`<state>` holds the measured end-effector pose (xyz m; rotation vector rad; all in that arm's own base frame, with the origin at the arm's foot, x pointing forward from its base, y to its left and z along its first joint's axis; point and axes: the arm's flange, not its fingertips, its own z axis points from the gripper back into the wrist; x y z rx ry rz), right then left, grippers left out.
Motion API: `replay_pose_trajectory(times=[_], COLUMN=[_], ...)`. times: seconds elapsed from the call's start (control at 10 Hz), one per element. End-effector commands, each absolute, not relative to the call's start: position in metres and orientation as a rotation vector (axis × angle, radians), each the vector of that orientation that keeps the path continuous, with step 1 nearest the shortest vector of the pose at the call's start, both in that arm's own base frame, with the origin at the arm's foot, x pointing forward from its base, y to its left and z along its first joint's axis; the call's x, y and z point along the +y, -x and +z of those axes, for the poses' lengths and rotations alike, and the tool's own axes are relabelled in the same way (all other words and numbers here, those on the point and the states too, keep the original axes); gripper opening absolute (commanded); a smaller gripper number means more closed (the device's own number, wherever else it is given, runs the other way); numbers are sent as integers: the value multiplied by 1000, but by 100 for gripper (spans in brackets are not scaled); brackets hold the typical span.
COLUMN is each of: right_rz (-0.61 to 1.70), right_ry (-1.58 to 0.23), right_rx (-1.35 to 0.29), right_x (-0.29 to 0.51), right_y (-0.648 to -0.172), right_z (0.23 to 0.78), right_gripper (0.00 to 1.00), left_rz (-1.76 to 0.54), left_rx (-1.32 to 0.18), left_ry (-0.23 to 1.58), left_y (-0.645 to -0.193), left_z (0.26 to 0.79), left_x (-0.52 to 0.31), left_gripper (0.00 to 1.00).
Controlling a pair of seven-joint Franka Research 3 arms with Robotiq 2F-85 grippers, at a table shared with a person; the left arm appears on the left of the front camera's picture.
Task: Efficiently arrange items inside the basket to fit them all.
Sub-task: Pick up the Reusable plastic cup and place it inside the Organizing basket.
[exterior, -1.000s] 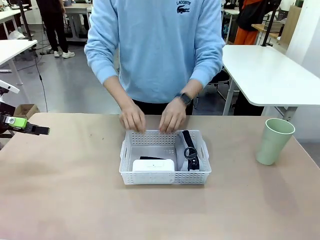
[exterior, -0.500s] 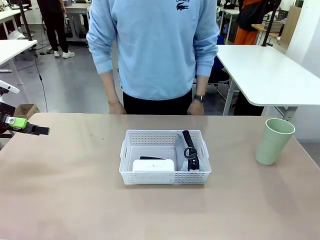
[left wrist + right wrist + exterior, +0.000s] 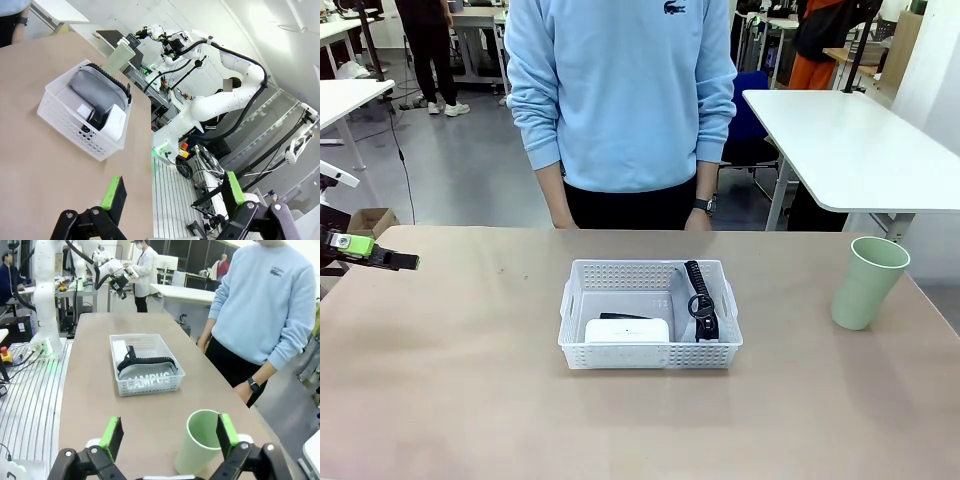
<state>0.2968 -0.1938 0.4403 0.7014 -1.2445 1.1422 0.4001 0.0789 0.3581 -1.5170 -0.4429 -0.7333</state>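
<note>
**Basket mid-table, cup outside it, both grippers spread and empty**

Front view: the basket (image 3: 650, 268) sits at the middle of the tabletop (image 3: 460, 390). Inside it, the white box (image 3: 627, 331) lies against the near wall with the stapler (image 3: 620, 316) just behind it. The grey pouch (image 3: 680, 297) stands on edge along the right wall, zipper up. The green cup (image 3: 868, 282) stands upright near the right edge, well apart from the basket. The left gripper (image 3: 378, 253) hangs at the left edge, with a wide stretch of bare tabletop between it and the basket. The person's hands (image 3: 560, 217) hang beyond the far edge.

Left wrist view: the left gripper (image 3: 173, 192) has its jaws spread wide and holds nothing. It sits over the tabletop's edge. The basket (image 3: 75, 127) lies well ahead of it across open tabletop, and the green cup (image 3: 119, 56) stands beyond the basket.

Right wrist view: the right gripper (image 3: 169, 434) also has its jaws spread and holds nothing. The green cup (image 3: 200, 452) stands upright just ahead, in line with the gap and nearer one finger. The basket (image 3: 150, 386) lies farther on, with clear tabletop between it and the cup. The grey pouch (image 3: 147, 371) leans along the basket's nearer wall.
</note>
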Motion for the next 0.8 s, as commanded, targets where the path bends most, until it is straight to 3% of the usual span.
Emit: replay_pose_trajectory(times=[0.0,0.3,0.7], right_rz=[1154,1115,1059], right_ry=[-732,-685,-618], right_rx=[-1296,-1406,-1344], right_x=[-187,-193,-197], right_y=[-313,-343,-370], right_z=[434,391,328], right_gripper=[100,100,100], left_rz=[-730,-730,-730], left_rx=[-442,-442,-442], left_ry=[1515,1515,1515], left_y=[-397,-397,-397], left_z=[359,359,359], left_x=[78,78,78], left_gripper=[100,100,100])
